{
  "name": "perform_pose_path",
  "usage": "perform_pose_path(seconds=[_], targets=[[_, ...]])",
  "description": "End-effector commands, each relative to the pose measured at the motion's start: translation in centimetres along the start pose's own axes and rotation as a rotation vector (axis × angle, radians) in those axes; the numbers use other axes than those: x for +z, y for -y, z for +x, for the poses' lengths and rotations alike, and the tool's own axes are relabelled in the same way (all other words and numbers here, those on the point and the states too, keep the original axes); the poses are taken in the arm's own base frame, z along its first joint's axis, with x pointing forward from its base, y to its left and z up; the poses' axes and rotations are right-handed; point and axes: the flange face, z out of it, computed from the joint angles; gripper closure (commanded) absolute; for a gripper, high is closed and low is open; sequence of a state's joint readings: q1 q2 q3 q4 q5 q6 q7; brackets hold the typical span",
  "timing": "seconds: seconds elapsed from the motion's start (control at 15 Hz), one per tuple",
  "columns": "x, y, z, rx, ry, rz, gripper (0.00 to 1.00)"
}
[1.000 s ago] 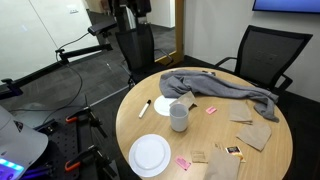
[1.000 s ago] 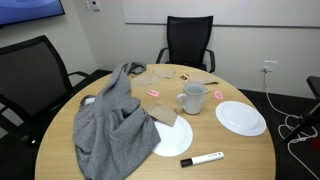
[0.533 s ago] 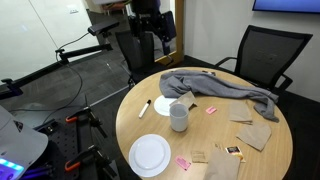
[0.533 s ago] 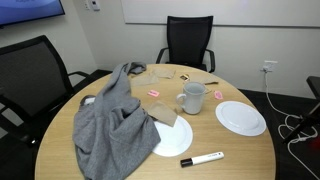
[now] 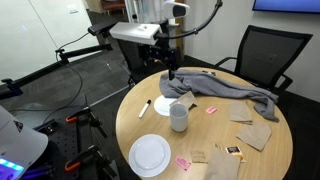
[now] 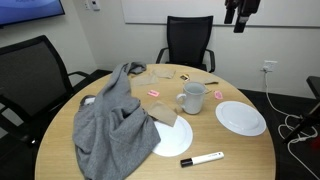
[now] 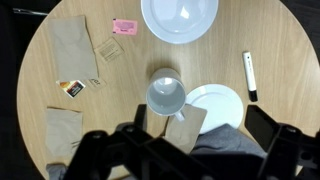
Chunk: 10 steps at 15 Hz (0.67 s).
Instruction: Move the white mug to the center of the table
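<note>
One mug (image 7: 166, 95) stands upright near the middle of the worktop (image 7: 280, 50). In the wrist view the plate (image 7: 180, 15) is at 12 o'clock from it, and a white disc (image 7: 215, 105) sits just beside it at 4 o'clock. The end effector (image 5: 168, 68) hangs well above, fingers spread and pinching nothing. I would descend straight over the mug, put one finger on each side of its wall, stay clear of the disc and the cloth (image 5: 215, 88), and close only when low

The arm reached forward with the wrist directed downward; the tool (image 5: 167, 68) hung raised, jaws spread and empty.
</note>
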State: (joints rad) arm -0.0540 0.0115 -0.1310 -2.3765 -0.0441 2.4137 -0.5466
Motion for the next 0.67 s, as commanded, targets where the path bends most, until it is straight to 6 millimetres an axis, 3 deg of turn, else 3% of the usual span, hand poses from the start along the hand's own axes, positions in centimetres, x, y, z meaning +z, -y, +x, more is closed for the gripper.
perform_pose_path(seconds=[0.0, 0.13, 0.2, 0.33, 0.6], targets=[[2.7, -1.9, -0.3, -0.092, 0.022, -0.003, 0.0], [4.5, -2.8, -0.5, -0.146, 0.072, 0.001, 0.0], [3.3, -1.6, -0.8, -0.1, 0.053, 0.013, 0.0], [4.2, -1.8, -1.0, -0.1, 0.069, 0.021, 0.0], [4.1, -1.5, -0.8, -0.106, 0.066, 0.02, 0.0]])
